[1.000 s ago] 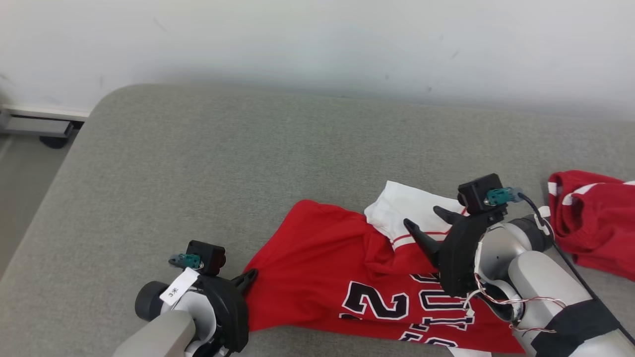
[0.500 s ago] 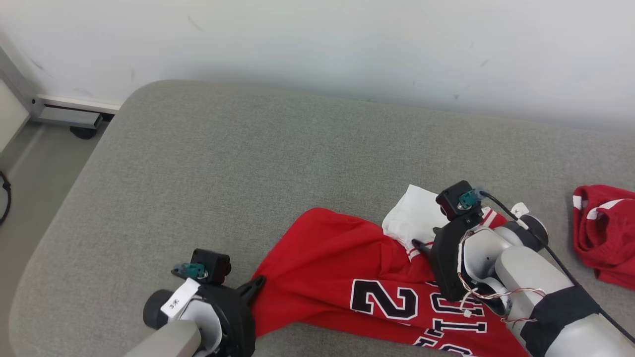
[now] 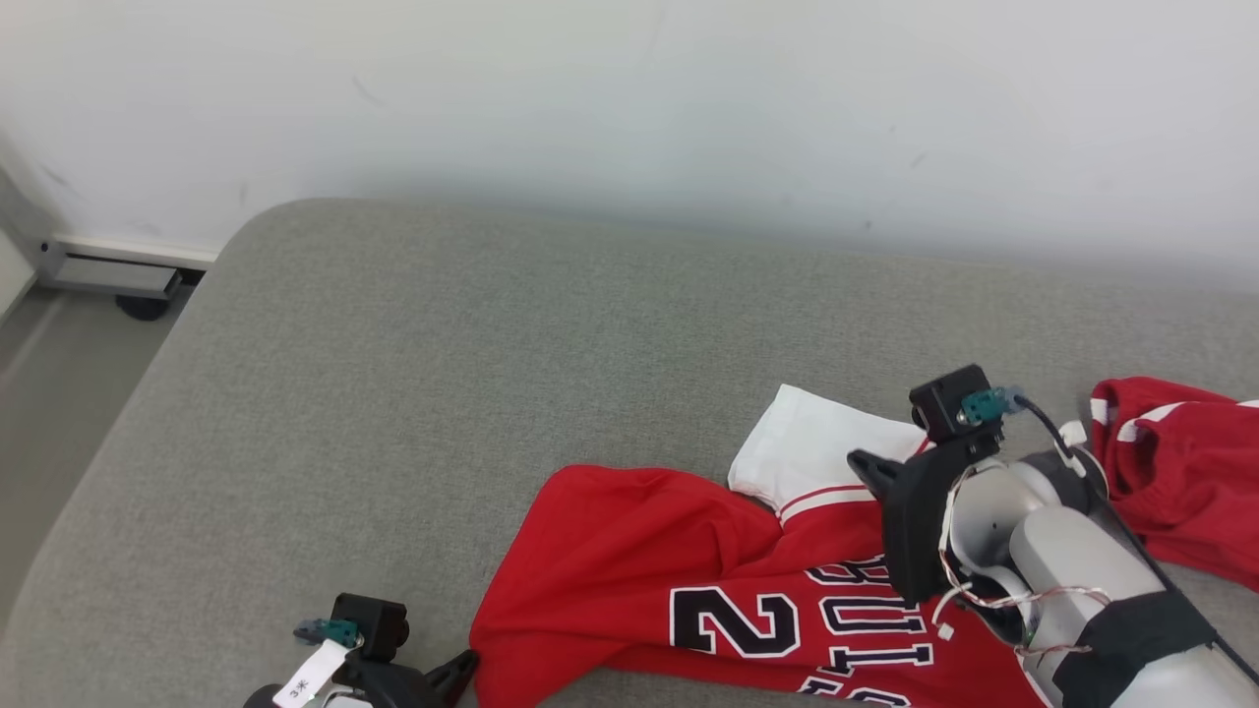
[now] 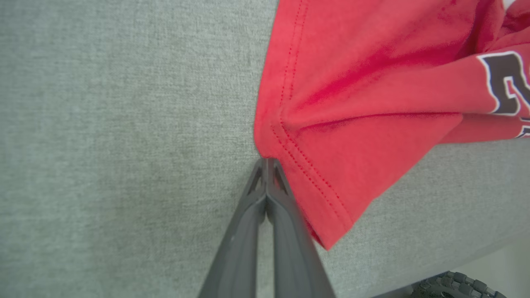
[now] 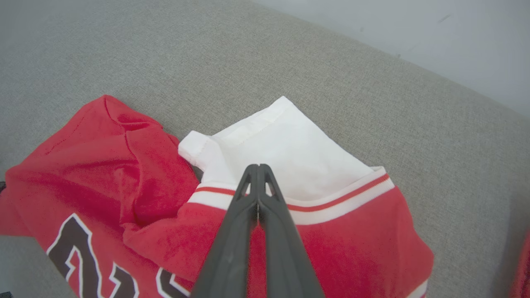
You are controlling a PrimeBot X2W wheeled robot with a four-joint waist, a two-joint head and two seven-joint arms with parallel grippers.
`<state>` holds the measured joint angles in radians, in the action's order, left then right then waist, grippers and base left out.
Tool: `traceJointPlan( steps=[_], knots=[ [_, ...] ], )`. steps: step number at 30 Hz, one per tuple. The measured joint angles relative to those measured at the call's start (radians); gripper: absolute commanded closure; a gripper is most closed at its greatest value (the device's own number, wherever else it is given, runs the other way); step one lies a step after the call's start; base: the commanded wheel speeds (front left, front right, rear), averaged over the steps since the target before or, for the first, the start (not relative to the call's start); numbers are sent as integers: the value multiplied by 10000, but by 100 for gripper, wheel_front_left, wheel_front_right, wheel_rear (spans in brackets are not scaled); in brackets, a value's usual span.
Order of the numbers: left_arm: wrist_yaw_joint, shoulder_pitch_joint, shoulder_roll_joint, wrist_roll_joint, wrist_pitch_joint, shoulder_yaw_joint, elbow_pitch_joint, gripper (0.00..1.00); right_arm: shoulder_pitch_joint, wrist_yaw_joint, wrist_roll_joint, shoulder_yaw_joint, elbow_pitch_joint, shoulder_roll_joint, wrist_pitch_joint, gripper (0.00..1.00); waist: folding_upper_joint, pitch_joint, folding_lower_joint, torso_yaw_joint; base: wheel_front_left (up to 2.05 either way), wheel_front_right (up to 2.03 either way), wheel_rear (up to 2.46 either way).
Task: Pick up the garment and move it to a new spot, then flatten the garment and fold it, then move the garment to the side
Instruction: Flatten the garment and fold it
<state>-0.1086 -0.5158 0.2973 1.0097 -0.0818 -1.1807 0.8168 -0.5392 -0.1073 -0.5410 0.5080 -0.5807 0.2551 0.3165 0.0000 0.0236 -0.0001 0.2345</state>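
The red jersey (image 3: 629, 551) lies rumpled on the grey cushion (image 3: 443, 344), number side up. The left gripper (image 4: 265, 162) is clenched on its hem corner, with folds fanning from the tips. The right gripper (image 5: 258, 167) is closed tight over the white sleeve (image 5: 290, 153) by the striped trim; whether it pinches cloth is unclear
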Motion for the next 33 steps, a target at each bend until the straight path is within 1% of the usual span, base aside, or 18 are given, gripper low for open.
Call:
traceJointPlan(
  steps=[1, 2, 7, 9, 10, 11, 13, 16, 19, 23, 27, 29, 31, 33],
  knots=[
    [40, 45, 44, 0, 38, -31, -36, 100, 110, 0, -42, 27, -38, 0, 0, 55, 1, -36, 0, -56, 0, 0, 0],
    [48, 50, 84, 0, 40, -27, -104, 100, 192, 0, -42, 59, -82, -4, 2, 0, 0, -74, 0, -111, 0, 0, 0],
    [130, 49, 94, -4, 155, -88, -648, 100, 234, 0, -35, 81, -201, 92, 2, 0, 0, -233, 0, -310, 0, 0, 0],
    [272, 44, 86, -4, 144, -65, -851, 100, 224, 4, -13, 79, -224, 171, 2, 0, 0, -257, 0, -333, 0, 0, 0],
    [399, 36, 86, -13, 48, -15, -920, 22, 221, 29, 15, 67, -247, 207, 0, 0, 0, -258, 0, -332, 0, 0, 0],
    [520, 12, 100, -23, -50, 50, -978, 0, 209, 117, 82, 54, -284, 240, 0, 0, 0, -258, 0, -328, 0, 0, 0],
    [665, -54, 182, -61, -188, 148, -1135, 0, 182, 318, 244, 50, -353, 359, 0, 0, 0, -252, 1, -322, 0, 0, 0],
    [886, -71, 284, -63, -470, 374, -1467, 0, 163, 468, 481, 54, -437, 562, 4, 0, 0, -206, 0, -334, 0, 0, 0],
    [989, -222, 355, -88, -648, 476, -1697, 0, 142, 552, 537, 84, -633, 568, 36, 0, 0, -103, 1, -378, 0, 0, 0],
    [982, -621, 393, -88, -690, 633, -1866, 0, -106, 761, 593, 69, -798, 560, 115, 0, 0, 88, 1, -439, 0, 0, 0],
    [759, -1054, 439, -65, -548, 685, -1753, 0, -372, 826, 633, 94, -871, 470, 184, 0, 1, 325, 2, -498, 0, 0, 0],
    [671, -1259, 483, -82, -345, 635, -1549, 0, -524, 911, 700, 130, -880, 364, 194, 0, 0, 444, 2, -553, 0, 0, 0],
    [529, -1353, 512, 23, -267, 727, -1423, 0, -702, 913, 771, 184, -886, 288, 228, 0, 0, 554, 2, -643, 0, 0, 0],
    [376, -1519, 502, 2, -50, 660, -1227, 0, -888, 984, 796, 211, -903, 270, 242, 0, 1, 657, 2, -758, 0, 0, 0]
  ],
)
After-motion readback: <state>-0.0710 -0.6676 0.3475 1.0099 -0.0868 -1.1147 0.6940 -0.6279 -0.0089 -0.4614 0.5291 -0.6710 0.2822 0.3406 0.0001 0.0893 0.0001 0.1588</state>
